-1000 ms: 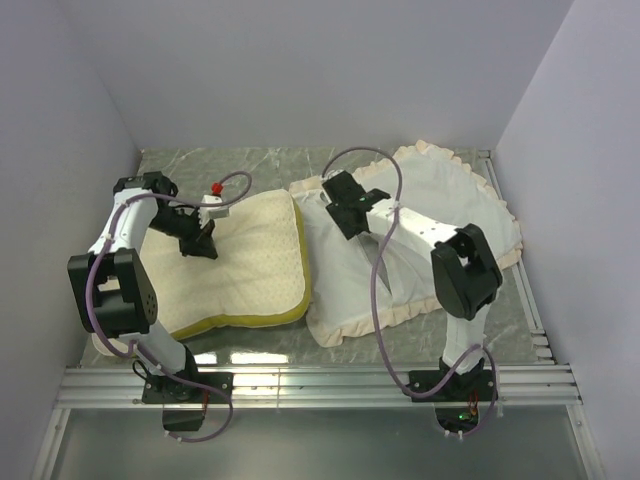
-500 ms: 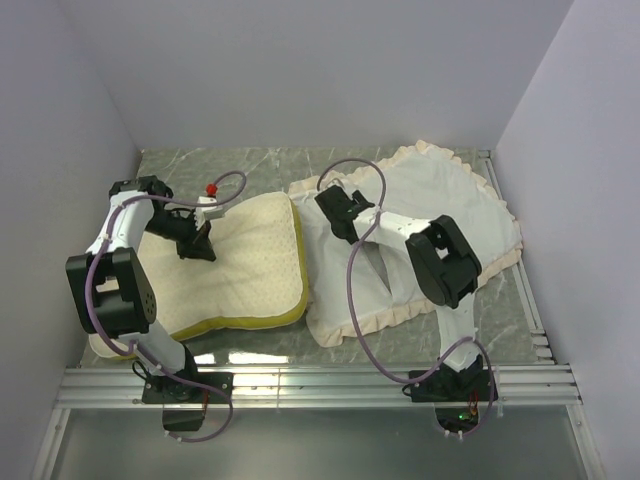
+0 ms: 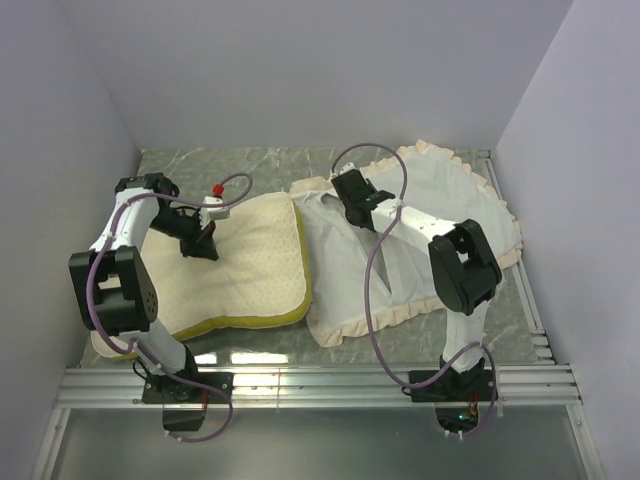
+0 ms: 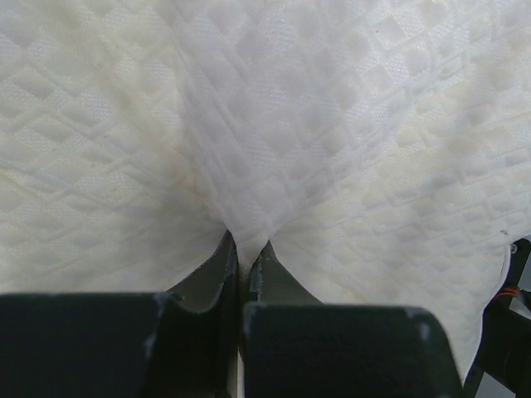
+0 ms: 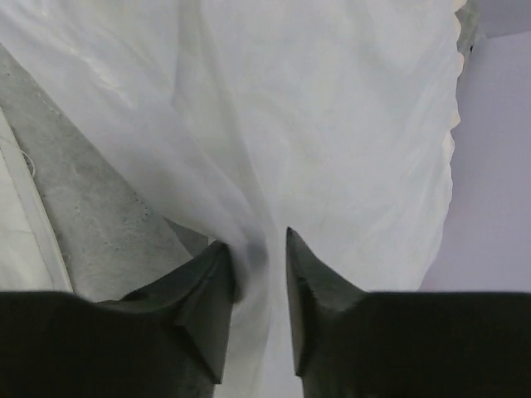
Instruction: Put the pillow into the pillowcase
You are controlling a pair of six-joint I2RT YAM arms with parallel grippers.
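Since a second ago, the right claw (image 5: 259,242) has been carried a little farther from the arm bases and a little to the right, while the left claw (image 4: 246,249) is seen in nearly the same place. In the right wrist view its jaws are held partly apart with a fold of the white fabric drawn between them; whether that fold is actually clamped cannot be told. The left claw is closed tight on a small pinched ridge of the dimpled cover of the pillow (image 3: 250,265), near the pillow's middle. The pillow is laid flat on the left half of the bench (image 3: 250,160), its yellow edge band (image 3: 255,320) shown along the near and right sides, and its right edge is touching the pillowcase's left edge. The pillowcase is spread white face up on the right half, its ruffled trim (image 3: 370,322) reaching close to the right-hand rail (image 3: 522,270). Bare strips of marbled bench are left along the far edge and the near edge; plain walls (image 3: 300,70) close off three sides.
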